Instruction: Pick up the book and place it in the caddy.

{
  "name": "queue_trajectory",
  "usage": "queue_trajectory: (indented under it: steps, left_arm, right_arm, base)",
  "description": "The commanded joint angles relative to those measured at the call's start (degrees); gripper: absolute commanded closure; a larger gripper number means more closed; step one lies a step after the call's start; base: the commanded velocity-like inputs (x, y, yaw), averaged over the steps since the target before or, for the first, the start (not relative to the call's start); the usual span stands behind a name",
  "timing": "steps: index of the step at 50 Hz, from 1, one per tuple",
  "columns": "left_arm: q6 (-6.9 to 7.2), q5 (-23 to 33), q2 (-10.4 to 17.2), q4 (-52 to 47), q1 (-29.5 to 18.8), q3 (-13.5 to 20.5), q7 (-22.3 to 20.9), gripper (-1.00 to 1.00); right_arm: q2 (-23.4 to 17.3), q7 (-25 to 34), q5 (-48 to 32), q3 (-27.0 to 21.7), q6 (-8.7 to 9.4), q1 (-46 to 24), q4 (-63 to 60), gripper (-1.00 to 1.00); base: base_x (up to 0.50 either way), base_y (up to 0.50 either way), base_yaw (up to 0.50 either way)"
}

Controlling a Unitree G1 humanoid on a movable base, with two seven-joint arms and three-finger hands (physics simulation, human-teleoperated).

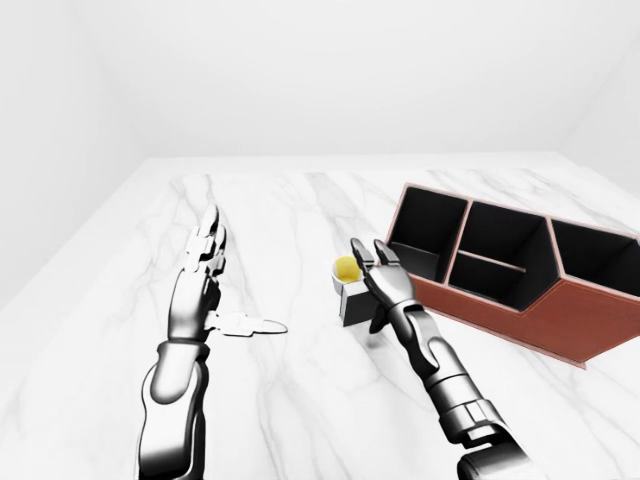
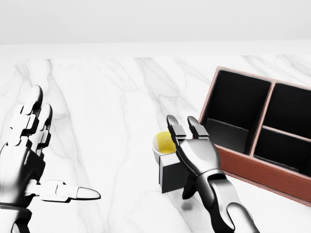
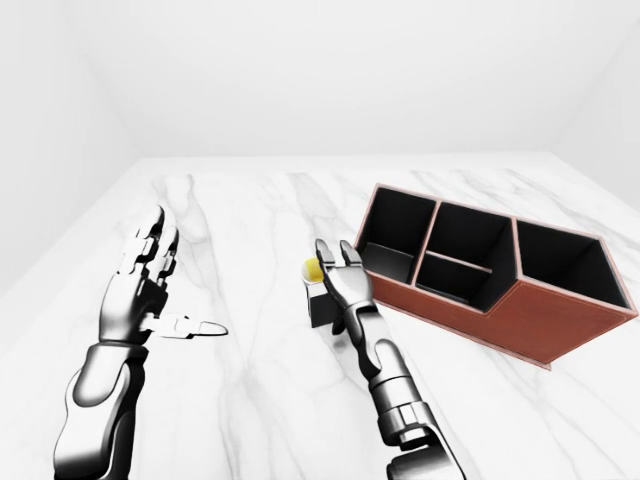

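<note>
The dark book [image 2: 169, 174] with white page edges stands upright on the marble counter [image 2: 112, 107], low in the middle of the head view. My right hand [image 2: 187, 150] is right against it with fingers spread and open, its back hiding the book's right part. The red-brown caddy [image 2: 252, 168] with black compartments lies to the right of the book, and its nearest compartment holds nothing. My left hand [image 2: 57, 151] hovers open at the far left, well away from the book.
A white cup [image 2: 164, 144] with yellow liquid stands directly behind the book, touching or nearly touching it. The caddy [image 3: 470, 305] has four compartments visible. The counter's far edge [image 1: 350, 158] meets a plain white wall.
</note>
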Motion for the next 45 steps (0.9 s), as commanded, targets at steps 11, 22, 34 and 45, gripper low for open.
queue_trajectory:
  steps: [11,22,34,45]
  left_arm:
    - [0.00,-0.8,0.0,-0.7,1.1,1.2,-0.3,-1.00]
    - [0.00,-0.9,0.0,-0.8,1.4,1.6,-0.3,-1.00]
    - [0.00,-0.7,-0.1,-1.7,2.3,1.9,-0.8,-1.00]
    - [0.00,-0.3,-0.2,-1.2,2.0,1.7,-0.9,-1.00]
  right_arm:
    - [0.6,-4.5,-1.4,0.7,0.00,-5.1,11.2,-1.00]
    - [0.8,-6.2,-1.0,0.9,0.00,-7.7,16.5,-1.00]
    - [0.8,-4.5,-0.2,1.0,0.00,-6.4,15.2,1.00]
    - [0.8,-3.4,-0.5,1.0,0.00,-5.3,12.2,1.00]
  base:
    - [0.00,0.00,0.00]
    - [0.00,0.00,0.00]
    - [0.00,0.00,0.00]
    - [0.00,0.00,0.00]
